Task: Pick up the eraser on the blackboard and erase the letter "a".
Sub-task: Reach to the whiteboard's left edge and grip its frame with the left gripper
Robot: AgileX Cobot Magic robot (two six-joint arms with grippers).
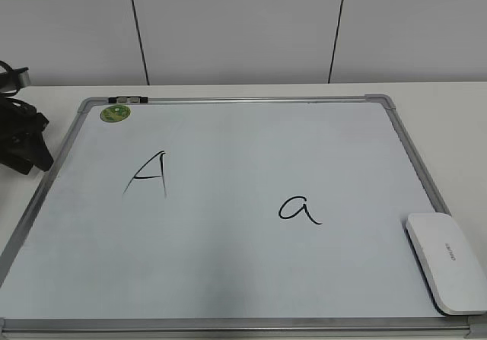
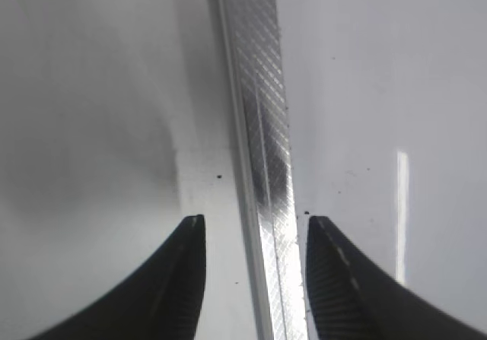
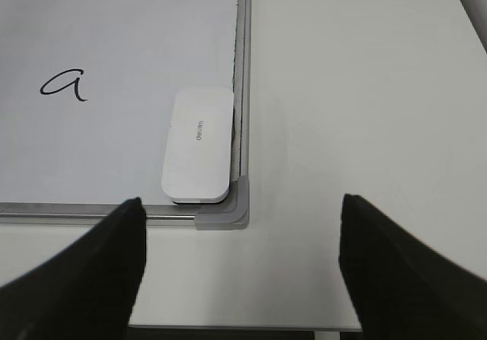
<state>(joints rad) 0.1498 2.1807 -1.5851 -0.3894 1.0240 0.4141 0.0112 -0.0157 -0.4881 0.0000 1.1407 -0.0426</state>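
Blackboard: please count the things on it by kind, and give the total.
Written letters: 2, the "A" and the "a"
Eraser: 1
Green sticker: 1
Black clip on the blackboard frame: 1
Total: 5

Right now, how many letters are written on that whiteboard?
2. An uppercase "A" sits left of centre, below the green sticker. A lowercase "a" sits right of centre, left of the eraser. Nothing seems to hide others.

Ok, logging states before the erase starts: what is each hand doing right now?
Left hand: open, empty, straddling the board frame.
Right hand: open, empty, short of the eraser.
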